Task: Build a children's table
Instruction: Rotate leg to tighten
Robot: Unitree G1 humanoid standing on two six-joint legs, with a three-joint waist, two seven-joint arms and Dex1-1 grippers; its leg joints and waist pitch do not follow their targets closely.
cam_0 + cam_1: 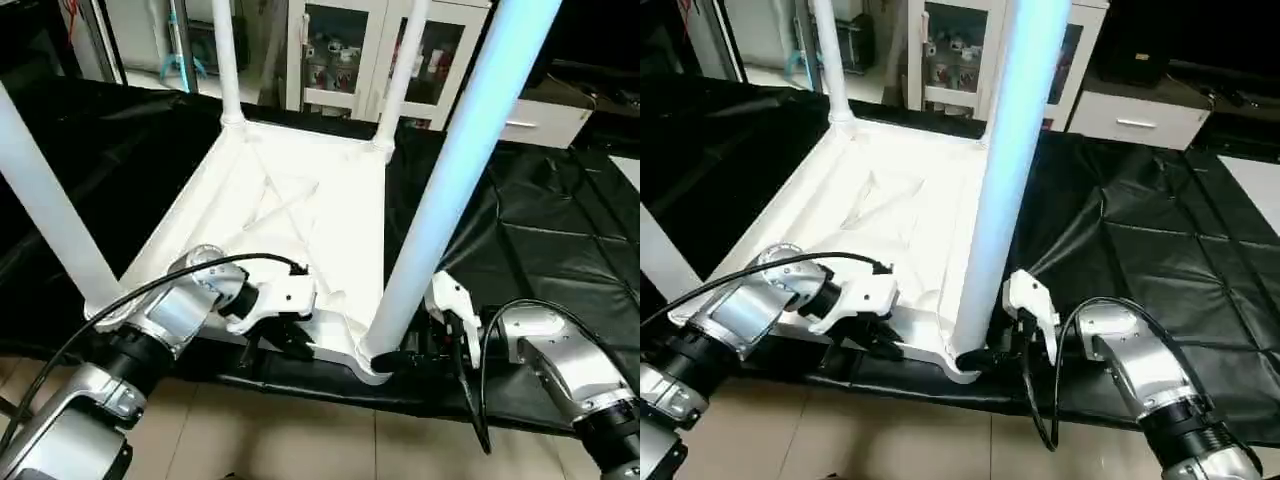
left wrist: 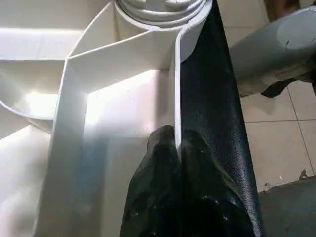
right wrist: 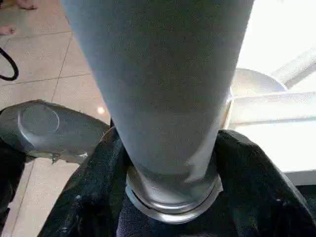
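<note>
The children's table lies upside down on the worktable. Its white tabletop point(image 1: 300, 200) shows its ribbed underside. Four white legs stand in the corner sockets: near right point(image 1: 450, 180), near left point(image 1: 45, 210), far left point(image 1: 226, 60) and far right point(image 1: 405, 70). My left gripper point(image 1: 290, 340) is shut on the tabletop's thin near rim point(image 2: 177, 98), one finger on each side, a little way from the near right socket point(image 2: 163, 10). My right gripper point(image 1: 400, 358) reaches in from the right at the foot of the near right leg. Its fingers point(image 3: 98, 163) press both sides of that leg point(image 3: 168, 74) just above the socket.
The black-covered worktable point(image 1: 540, 230) stretches right and back; its front edge runs just under my grippers, with tiled floor point(image 1: 300, 430) below. A glass-door cabinet point(image 1: 335, 50) and a white drawer unit point(image 1: 545, 120) stand behind. My two forearms are wide apart, reaching in from left and right.
</note>
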